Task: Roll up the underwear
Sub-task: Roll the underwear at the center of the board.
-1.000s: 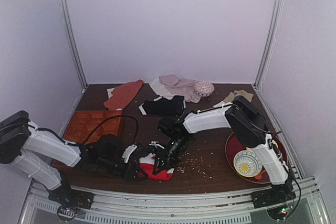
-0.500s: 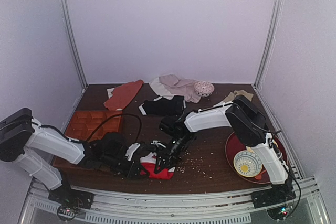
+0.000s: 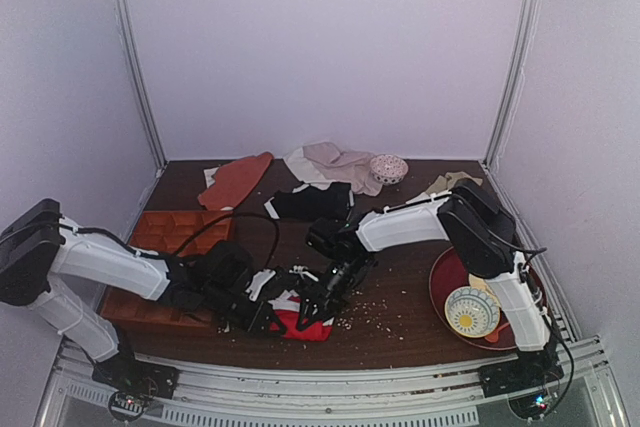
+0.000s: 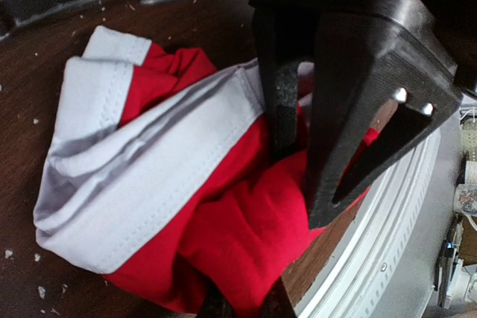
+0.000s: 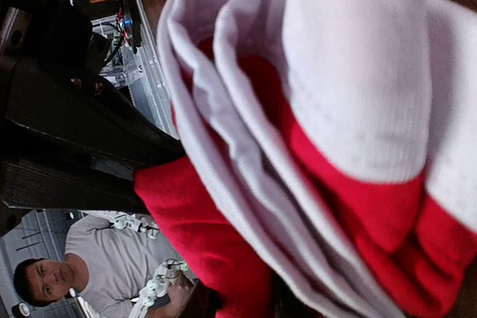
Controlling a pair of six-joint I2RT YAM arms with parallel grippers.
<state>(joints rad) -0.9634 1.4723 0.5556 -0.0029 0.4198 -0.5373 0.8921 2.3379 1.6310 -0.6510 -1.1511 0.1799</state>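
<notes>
The underwear (image 3: 300, 323) is a bunched red bundle with white bands, lying near the table's front edge between both arms. From the left, my left gripper (image 3: 268, 313) meets it. In the left wrist view its fingertips (image 4: 218, 307) pinch a fold of the red fabric (image 4: 223, 236), so it is shut on the underwear. My right gripper (image 3: 316, 304) comes down from the right. Its black fingers (image 4: 358, 94) clamp the bundle's far side. In the right wrist view the layered white and red cloth (image 5: 335, 109) fills the frame, with red fabric pressed between the right gripper (image 5: 238, 307) jaws.
An orange compartment tray (image 3: 160, 237) lies under the left arm. Black briefs (image 3: 312, 203), a beige garment (image 3: 335, 165), an orange cloth (image 3: 235, 182) and a patterned bowl (image 3: 388, 168) lie at the back. A red plate (image 3: 445, 277) holding a bowl (image 3: 470, 312) sits right. Crumbs (image 3: 385, 307) dot the wood.
My left arm has slid right, up to the underwear, and its jaws have closed on the red fabric. The right gripper has stayed clamped on the bundle, barely moving.
</notes>
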